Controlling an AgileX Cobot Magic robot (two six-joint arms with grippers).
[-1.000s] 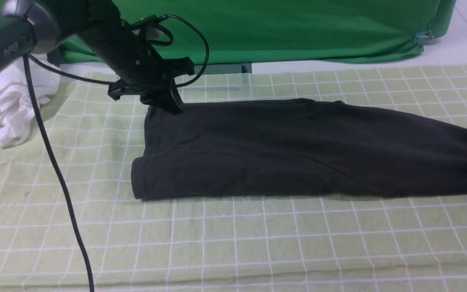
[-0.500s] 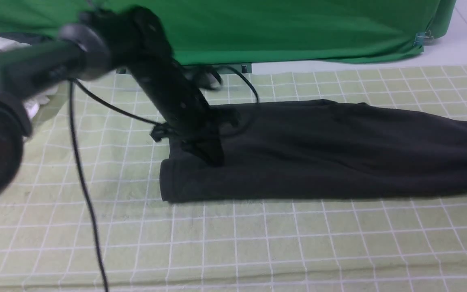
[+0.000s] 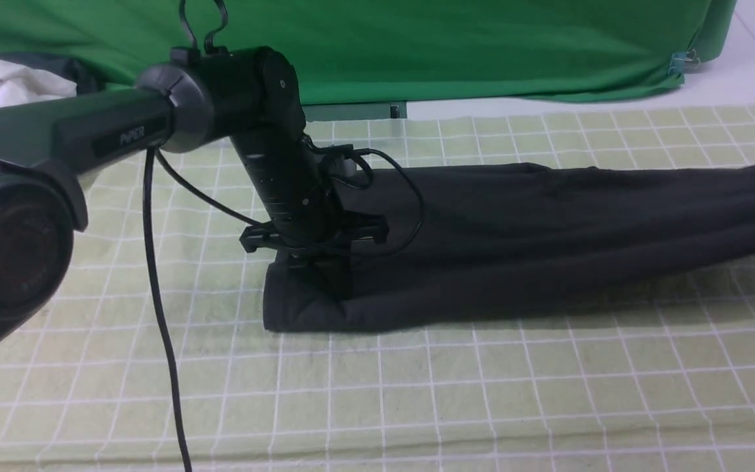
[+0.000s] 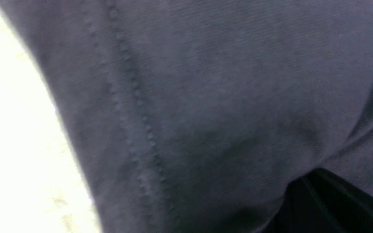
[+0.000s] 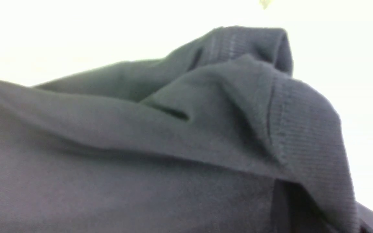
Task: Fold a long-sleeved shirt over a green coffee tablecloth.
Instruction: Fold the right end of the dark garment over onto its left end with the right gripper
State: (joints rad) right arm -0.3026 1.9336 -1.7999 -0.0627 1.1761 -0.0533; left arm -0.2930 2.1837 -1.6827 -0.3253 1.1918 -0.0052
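Observation:
The long-sleeved shirt (image 3: 515, 242) lies as a long dark band across the green coffee tablecloth (image 3: 417, 393). Its print and neck label are hidden. My left gripper (image 3: 325, 285) points down into the shirt's left end, shut on the fabric, which is doubled toward the near edge there. Dark knit (image 4: 206, 97) fills the left wrist view around one black finger (image 4: 322, 204). My right gripper is outside the front view. In its wrist view, a ribbed hem of the shirt (image 5: 225, 123) drapes over a dark finger (image 5: 287, 207), held. The shirt's right end rises off the cloth toward the frame edge.
A white garment (image 3: 4, 82) is bunched at the far left behind my left arm. Plain deep-green fabric (image 3: 482, 46) hangs along the back. The left arm's black cable (image 3: 161, 328) trails down over the near left part of the tablecloth.
My left gripper has come down onto the shirt's left end, and the shirt has slid rightward. The shirt's right end has lifted off the cloth.

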